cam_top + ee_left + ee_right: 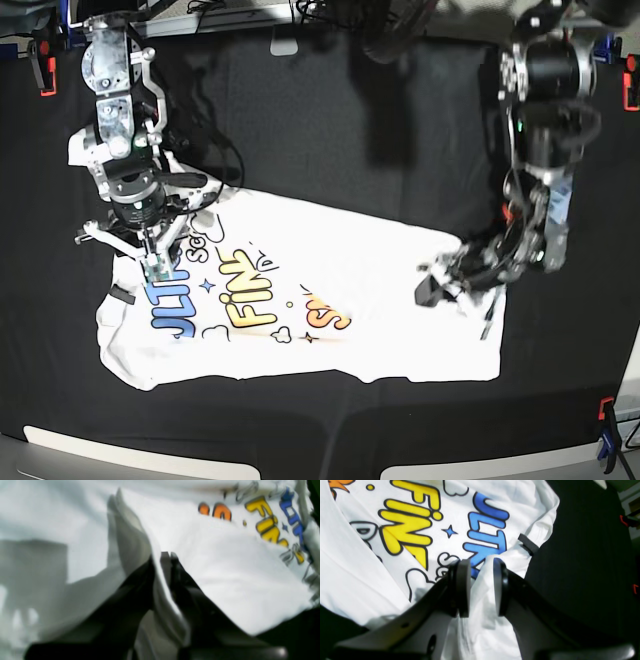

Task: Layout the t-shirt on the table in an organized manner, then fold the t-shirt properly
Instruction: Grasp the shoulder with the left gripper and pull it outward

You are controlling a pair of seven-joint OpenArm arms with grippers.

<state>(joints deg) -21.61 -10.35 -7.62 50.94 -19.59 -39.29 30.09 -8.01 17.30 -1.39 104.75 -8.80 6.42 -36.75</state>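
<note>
The white t-shirt (pixel 370 290) lies print-up on the black table (pixel 330 130), spread wide but creased at both ends. Its yellow and blue letters show in the right wrist view (pixel 405 527) and, blurred, in the left wrist view (pixel 225 567). My right gripper (pixel 155 262), at the left of the base view, is part open around a raised fold of cloth near the blue letters (pixel 481 580). My left gripper (pixel 452 280), at the right of the base view, is low at the shirt's bunched right edge and shut on a ridge of white cloth (pixel 168 555).
Orange-and-blue clamps sit at the table edges, at the far left (pixel 40 65), the far right (pixel 632 90) and the front right (pixel 605 420). A small white sheet (pixel 285 45) lies at the back edge. Black cloth stretches behind and in front of the shirt.
</note>
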